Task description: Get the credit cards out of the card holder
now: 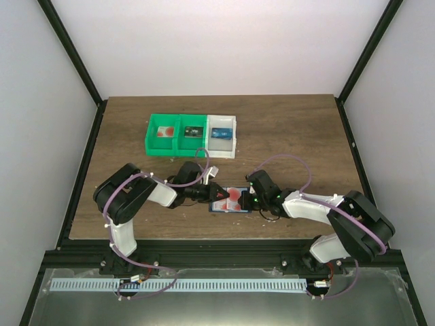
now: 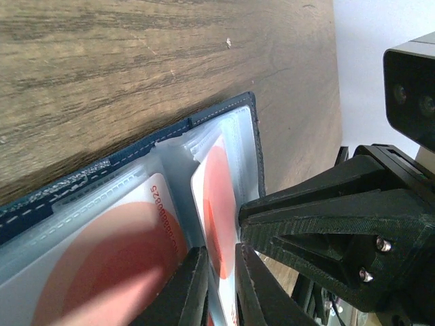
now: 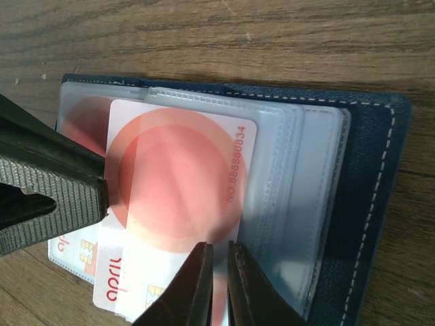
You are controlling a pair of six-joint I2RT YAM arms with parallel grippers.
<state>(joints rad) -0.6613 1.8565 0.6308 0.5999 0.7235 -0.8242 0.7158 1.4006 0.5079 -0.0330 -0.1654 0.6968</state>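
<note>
The dark navy card holder [image 1: 234, 206] lies open on the table between the two grippers, its clear pocket panel [image 3: 299, 204] facing up. A credit card [image 3: 177, 183] with a big red spot sticks partly out of a pocket; another card [image 3: 71, 255] lies under it. My left gripper [image 2: 223, 288] is part open at that card's edge [image 2: 216, 204]. My right gripper [image 3: 219, 285] is shut, its tips resting at the card's right edge and the clear pocket. In the left wrist view the right gripper [image 2: 326, 238] fills the right side.
A green bin [image 1: 153, 139] with two compartments and a white bin [image 1: 234, 136] stand side by side behind the holder; the left green compartment holds a card [image 1: 165, 132] with red spots. Bare wood lies to both sides. The table's near edge is just below the holder.
</note>
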